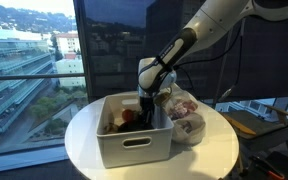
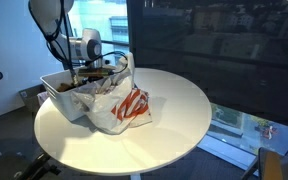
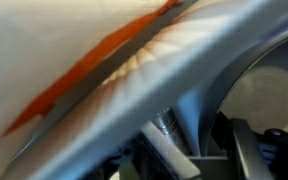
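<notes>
Bag, white, crumpled, red-orange print

white bin, white table, white bag with red-orange print (orange streak up close).

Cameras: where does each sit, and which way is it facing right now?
Exterior view: beside the round table, facing the city window; arm reaches into the bin.
Exterior view: across the table, facing dark glass; arm reaches into the bin, behind the bag.
Wrist view: close to the bin's rim, bag beyond; both fingers show at the bottom.
Both exterior views share bin, bag, table.
</notes>
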